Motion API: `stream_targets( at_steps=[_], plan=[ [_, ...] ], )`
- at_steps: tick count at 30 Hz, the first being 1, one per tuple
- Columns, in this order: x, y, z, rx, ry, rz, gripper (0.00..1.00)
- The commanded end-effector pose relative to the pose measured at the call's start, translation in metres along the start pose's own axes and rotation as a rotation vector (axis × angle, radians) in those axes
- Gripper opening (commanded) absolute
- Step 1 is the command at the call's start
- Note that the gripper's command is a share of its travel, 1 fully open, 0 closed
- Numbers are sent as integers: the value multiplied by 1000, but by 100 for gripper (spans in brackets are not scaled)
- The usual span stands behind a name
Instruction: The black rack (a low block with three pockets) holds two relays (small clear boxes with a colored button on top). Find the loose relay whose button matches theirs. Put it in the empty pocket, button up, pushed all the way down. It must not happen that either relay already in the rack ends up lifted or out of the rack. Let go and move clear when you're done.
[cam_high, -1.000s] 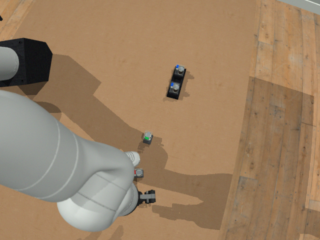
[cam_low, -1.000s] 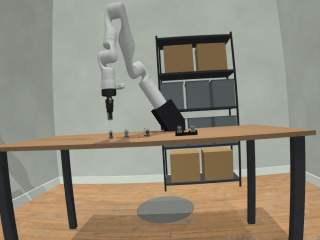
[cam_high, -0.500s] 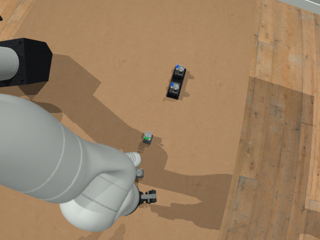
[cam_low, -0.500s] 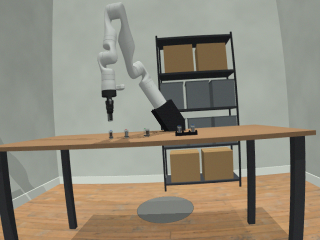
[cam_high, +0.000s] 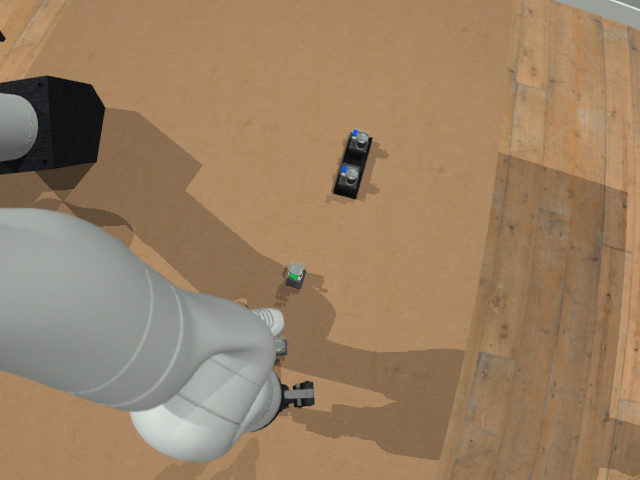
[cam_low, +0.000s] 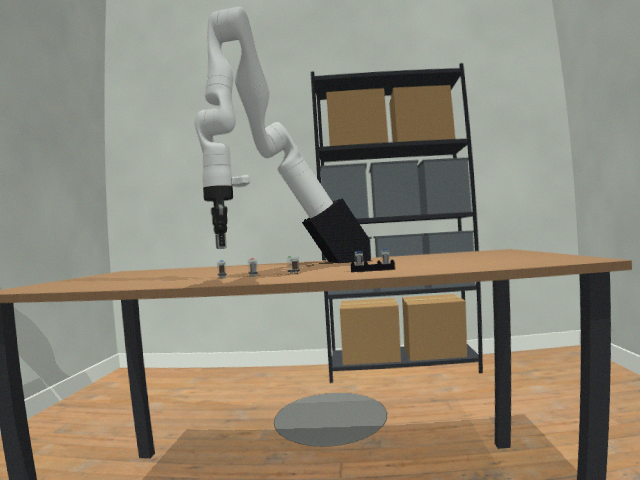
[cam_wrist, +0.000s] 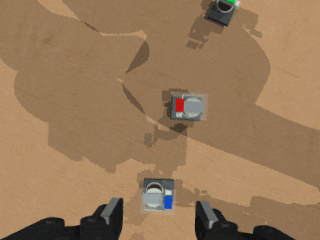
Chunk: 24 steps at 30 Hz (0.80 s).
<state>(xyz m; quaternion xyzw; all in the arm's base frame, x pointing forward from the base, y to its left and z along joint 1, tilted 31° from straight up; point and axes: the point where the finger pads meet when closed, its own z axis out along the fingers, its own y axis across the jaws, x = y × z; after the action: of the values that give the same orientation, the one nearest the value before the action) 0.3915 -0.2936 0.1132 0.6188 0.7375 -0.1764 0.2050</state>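
Note:
The black rack (cam_high: 344, 190) (cam_low: 372, 267) lies on the table and holds two relays with blue buttons (cam_high: 360, 138) (cam_high: 350, 175). Three loose relays stand in a row. The blue-button relay (cam_wrist: 159, 196) (cam_low: 221, 268) stands upright on the table straight below my gripper (cam_wrist: 159, 207) (cam_low: 220, 240) (cam_high: 300, 394), which is open and empty and hangs well above it. In the top view the arm hides this relay. The red-button relay (cam_wrist: 187, 106) (cam_low: 252, 266) (cam_high: 280, 345) is the middle one. The green-button relay (cam_wrist: 226, 3) (cam_high: 296, 274) (cam_low: 293, 264) is nearest the rack.
The arm's black base (cam_high: 56, 121) (cam_low: 336, 232) stands at the back of the table. A shelf unit (cam_low: 392, 155) with boxes and bins stands behind the table. The table's edge (cam_high: 496, 155) runs along the right in the top view.

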Motion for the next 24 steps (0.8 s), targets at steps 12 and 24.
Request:
stream_targets(
  at_steps=[12,24],
  plan=[
    [-2,-1,16,5,0,3,53],
    [-2,-1,20,5,0,3,53]
  ],
)
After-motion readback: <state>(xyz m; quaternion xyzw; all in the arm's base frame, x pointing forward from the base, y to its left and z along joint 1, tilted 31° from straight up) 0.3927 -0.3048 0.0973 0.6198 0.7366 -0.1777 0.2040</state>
